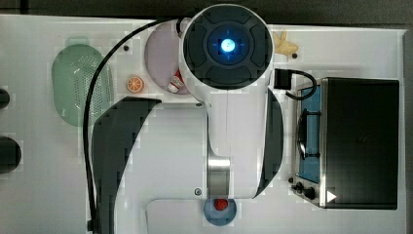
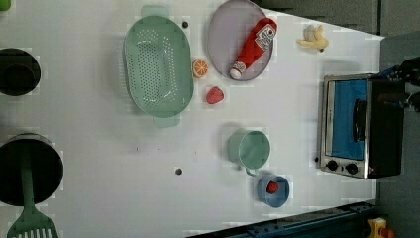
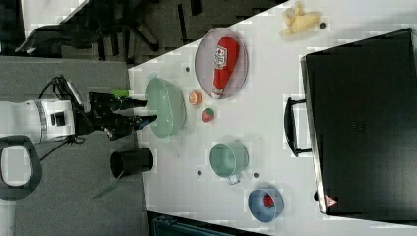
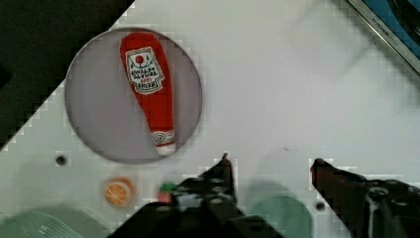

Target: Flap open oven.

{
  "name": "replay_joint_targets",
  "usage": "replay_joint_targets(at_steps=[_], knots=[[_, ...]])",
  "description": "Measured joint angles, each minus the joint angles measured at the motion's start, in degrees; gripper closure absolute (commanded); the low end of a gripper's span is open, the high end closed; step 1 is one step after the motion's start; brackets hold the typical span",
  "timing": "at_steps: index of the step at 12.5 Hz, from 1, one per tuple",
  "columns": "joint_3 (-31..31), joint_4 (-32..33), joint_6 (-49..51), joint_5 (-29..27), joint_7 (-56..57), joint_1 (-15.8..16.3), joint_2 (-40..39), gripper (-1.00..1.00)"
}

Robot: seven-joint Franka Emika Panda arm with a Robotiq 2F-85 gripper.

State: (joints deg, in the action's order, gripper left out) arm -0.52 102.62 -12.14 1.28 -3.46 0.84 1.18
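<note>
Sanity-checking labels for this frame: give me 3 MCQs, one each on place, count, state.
1. The ketchup bottle lies on: A the plate; B the colander; C the oven.
2. Strawberries in all: A one; B two; C four.
3. The oven door is: A shut; B flapped open; C removed.

Answers: 1 A, the left view shows it across the round plate. 2 B, one strawberry on the table, another strawberry in the blue bowl. 3 A, the glass sits flush in its frame.
</note>
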Motion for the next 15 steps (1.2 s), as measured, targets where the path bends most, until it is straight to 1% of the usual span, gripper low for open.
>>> replay_joint_targets(at_steps=[2, 3, 5, 7, 8, 11, 14, 15], knots=[[-0.14, 8.0, 6.6, -0.02, 0.0, -0.44, 8.12, -0.8], [-0.45, 9.57, 8.37, -0.19, 0.0, -0.69, 11.89, -0.99], [-0.94, 8.56, 8.78, -0.29, 0.0, -0.92, 16.74, -1.0], [-0.89, 6.55, 8.74, 0.13, 0.0, -1.23, 18.51, -1.0], [-0.95, 6.1, 8.74, 0.11, 0.0, -1.23, 18.53, -0.9], [-0.74, 7.16, 8.78, -0.34, 0.0, -1.53, 17.53, -0.15], [-1.68, 8.56, 8.53, -0.5, 0.0, -1.64, 15.58, 0.54], [-1.75, 9.18, 8.49, -0.25, 0.0, -1.86, 15.1, 0.65]])
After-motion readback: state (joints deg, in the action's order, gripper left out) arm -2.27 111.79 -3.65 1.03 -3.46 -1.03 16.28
